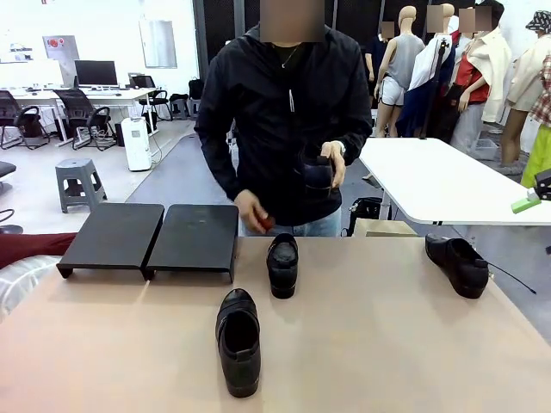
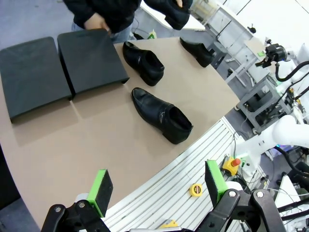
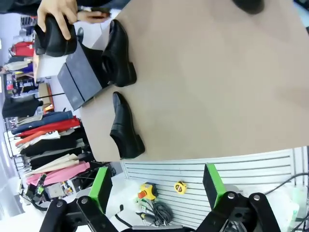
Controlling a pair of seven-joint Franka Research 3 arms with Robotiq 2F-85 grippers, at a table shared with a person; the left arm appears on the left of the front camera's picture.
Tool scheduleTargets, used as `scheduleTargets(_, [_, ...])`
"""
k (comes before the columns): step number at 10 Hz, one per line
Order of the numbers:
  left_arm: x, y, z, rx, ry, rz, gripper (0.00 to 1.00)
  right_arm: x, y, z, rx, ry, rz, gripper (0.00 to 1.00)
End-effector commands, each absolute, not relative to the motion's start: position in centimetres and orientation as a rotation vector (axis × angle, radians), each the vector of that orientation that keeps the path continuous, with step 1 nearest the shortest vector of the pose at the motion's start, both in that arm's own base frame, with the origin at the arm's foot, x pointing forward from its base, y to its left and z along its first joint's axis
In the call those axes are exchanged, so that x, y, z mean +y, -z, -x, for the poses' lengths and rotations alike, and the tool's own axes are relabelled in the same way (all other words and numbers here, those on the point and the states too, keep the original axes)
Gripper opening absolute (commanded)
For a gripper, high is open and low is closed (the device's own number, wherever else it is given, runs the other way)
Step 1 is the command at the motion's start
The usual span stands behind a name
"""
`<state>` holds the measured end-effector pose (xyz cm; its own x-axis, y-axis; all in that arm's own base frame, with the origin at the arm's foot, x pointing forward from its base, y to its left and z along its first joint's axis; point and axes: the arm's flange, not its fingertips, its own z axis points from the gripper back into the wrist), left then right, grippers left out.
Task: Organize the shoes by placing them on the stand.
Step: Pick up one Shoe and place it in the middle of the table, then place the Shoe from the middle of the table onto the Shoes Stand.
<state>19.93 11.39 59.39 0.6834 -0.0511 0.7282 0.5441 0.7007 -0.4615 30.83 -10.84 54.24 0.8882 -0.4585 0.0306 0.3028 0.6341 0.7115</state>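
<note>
While three of the shoes sit on the tan table [image 1: 387,344], the fourth shoe [image 1: 318,176] is up off it, gripped in the person's left hand [image 1: 334,155] against a dark jacket. Black on black, so its outline is tough to pick out, and in the left wrist view the top edge chops it off too.

The stand [image 1: 194,239] sits at the far left of the table, two panels side by side, no shoes on it yet. The middle shoe [image 1: 282,264] is just beside the stand's right panel, apart from it as far as I can tell. The near shoe [image 1: 238,340] lies mid-table, and the right shoe [image 1: 457,263] is way over by the far right edge.

The person's right hand [image 1: 254,212] hangs at the table's far edge by the stand. There's something reddish at the fingers, too small to call. In the right wrist view a cropped shoe [image 3: 248,5] gets sliced by the top edge, just a dark lump.

The left gripper [image 2: 158,186] has its fingers spread wide with nothing between them, over the robot's side of the table. The right gripper [image 3: 156,186] is the same deal: wide apart, holding nothing.
</note>
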Motion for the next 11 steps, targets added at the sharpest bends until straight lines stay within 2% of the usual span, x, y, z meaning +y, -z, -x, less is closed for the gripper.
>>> scheduleTargets(1, [11.4,-59.3,-19.9,-0.764,0.386,0.741,1.00,-11.5,-54.3,-30.8,-0.217,0.418,-0.759,1.00])
scheduleTargets(7, [11.4,-59.4,-19.9,-0.753,0.369,0.727,1.00,-11.5,-54.3,-30.8,-0.217,0.418,-0.759,1.00])
scheduleTargets(9, [1.5,-63.0,-21.8,-0.568,0.476,0.603,1.00,-11.5,-54.3,-30.8,-0.217,0.418,-0.759,1.00])
scheduleTargets(10, [-6.1,-62.6,-23.3,-0.408,0.407,0.524,1.00,-11.5,-54.3,-30.8,-0.217,0.418,-0.759,1.00])
scheduleTargets(11, [-12.3,-60.8,-24.3,-0.289,0.516,0.476,1.00,-11.5,-54.3,-30.8,-0.217,0.418,-0.759,1.00])
